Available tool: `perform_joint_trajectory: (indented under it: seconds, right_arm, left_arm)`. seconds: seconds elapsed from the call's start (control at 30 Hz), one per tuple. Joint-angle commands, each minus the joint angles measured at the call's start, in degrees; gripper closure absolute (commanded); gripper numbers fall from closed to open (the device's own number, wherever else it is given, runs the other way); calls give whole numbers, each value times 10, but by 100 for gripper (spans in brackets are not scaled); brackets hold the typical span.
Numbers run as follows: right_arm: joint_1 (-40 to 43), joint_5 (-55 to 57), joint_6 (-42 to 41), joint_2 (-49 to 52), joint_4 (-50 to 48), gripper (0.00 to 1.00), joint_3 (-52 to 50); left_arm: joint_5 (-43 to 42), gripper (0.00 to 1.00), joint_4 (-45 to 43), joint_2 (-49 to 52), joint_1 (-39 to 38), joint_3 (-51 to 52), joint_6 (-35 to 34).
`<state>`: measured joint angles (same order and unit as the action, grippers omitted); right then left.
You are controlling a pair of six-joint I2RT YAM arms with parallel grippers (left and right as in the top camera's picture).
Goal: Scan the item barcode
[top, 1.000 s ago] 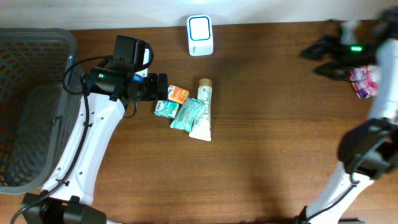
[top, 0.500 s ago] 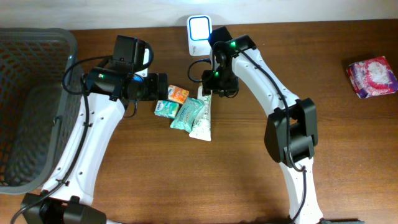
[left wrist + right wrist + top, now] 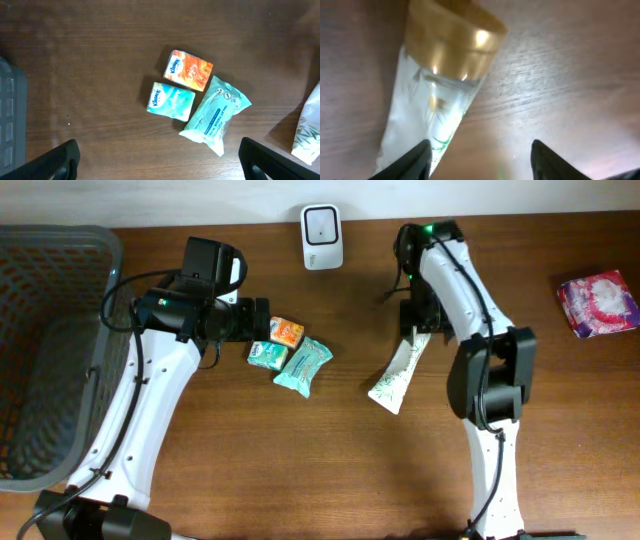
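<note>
step: grasping tube (image 3: 398,373), not yet held
right gripper (image 3: 480,145): jaws apart, tube cap just ahead
left gripper (image 3: 159,145): wide open
next: close on tube, turn barcode to scanner (image 3: 322,224)

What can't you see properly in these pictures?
- Any barcode on the tube: too small overhead, blurred in the right wrist view.
- The tube's cap end: overhead, the right gripper covers it.
- Whether that gripper grips the tube: the right wrist view is too close to tell.
- The basket: cut off by the overhead view's left edge.
</note>
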<state>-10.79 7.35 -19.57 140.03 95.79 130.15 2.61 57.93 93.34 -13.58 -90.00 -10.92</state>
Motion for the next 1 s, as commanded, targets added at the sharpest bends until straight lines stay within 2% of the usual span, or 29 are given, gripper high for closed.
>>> perform_joint_trajectory:
  seconds: [0.0,0.07,0.17,0.3,0.4,0.47,0.53,0.57,0.6,0.63,0.67,0.7,0.77,0.8,0.87,0.93,0.97]
  right_arm:
    - [-33,-44,-5,-2,15,39,25]
    - [-62,-20,-15,-1,15,39,16]
    - [-129,98,-144,-1,14,39,-14]
    - [-176,184,-247,-1,-11,35,-77]
    - [-176,190,-279,-1,-72,34,-149]
    - [-176,201,-279,-1,-108,26,-195]
    - [-169,217,-279,-1,-124,25,-219]
    - [-163,216,-279,-1,-125,40,-220]
    - [-159,214,-278,-1,-129,60,-222]
    - [-157,209,-278,0,-133,65,-223]
    - [-158,194,-272,0,-147,87,-225]
    - [-158,174,-249,0,-157,96,-225]
    - [-156,170,-197,-2,-149,96,-207]
    - [-153,168,-196,-4,-127,96,-185]
    - [-139,101,-120,-24,-117,96,-136]
    - [-108,-104,17,-52,-131,96,-82]
    - [-81,-252,91,-55,-140,96,-78]
  left_arm:
    - [2,1,0,-1,0,-1,3]
    - [2,1,0,-1,0,-1,3]
    - [2,1,0,-2,0,-1,3]
    - [2,1,0,-1,0,-1,3]
    - [2,1,0,-2,0,-1,3]
    - [2,1,0,-2,0,-1,3]
    - [2,1,0,-2,0,-1,3]
    - [2,1,0,-2,0,-1,3]
    - [2,1,0,-2,0,-1,3]
    - [2,1,0,-1,0,-1,3]
    - [2,1,0,-2,0,-1,3]
    - [2,1,0,-2,0,-1,3]
    - [2,1,0,-1,0,-1,3]
    - [2,1,0,-2,0,-1,3]
    - [2,1,0,-2,0,-1,3]
    - [2,1,0,-2,0,-1,3]
    - [2,1,0,-2,0,-1,3]
